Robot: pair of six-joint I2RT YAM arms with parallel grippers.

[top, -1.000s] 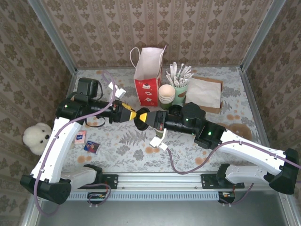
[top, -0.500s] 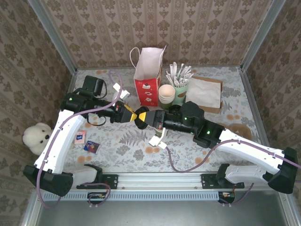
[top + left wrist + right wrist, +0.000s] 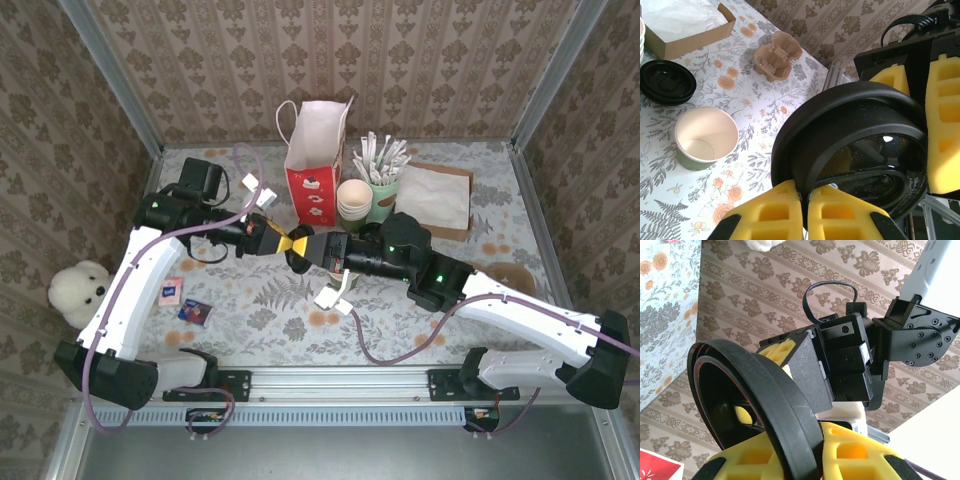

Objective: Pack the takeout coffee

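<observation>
The takeout coffee (image 3: 706,137), a small green paper cup with a cream rim and inside, stands open on the flowered table. A black lid (image 3: 850,125) hangs in the air between the two grippers. My left gripper (image 3: 805,192) (image 3: 288,243) is shut on one side of the lid's rim. From the opposite side my right gripper (image 3: 816,436) (image 3: 322,250) is shut on the same lid (image 3: 765,385). In the top view the two grippers meet mid-table, in front of the red and white gift bag (image 3: 315,160).
A stack of cream cups (image 3: 352,198) and a green cup of wrapped sticks (image 3: 382,190) stand beside the bag. A cardboard tray of napkins (image 3: 687,30), a pile of black lids (image 3: 667,82) and a brown cup carrier (image 3: 776,56) lie nearby. Sachets (image 3: 190,305) lie at the left.
The left gripper's fingers have closed onto the lid's rim. The left arm's elbow has shifted toward the back of the table. The right gripper kept its grip.
</observation>
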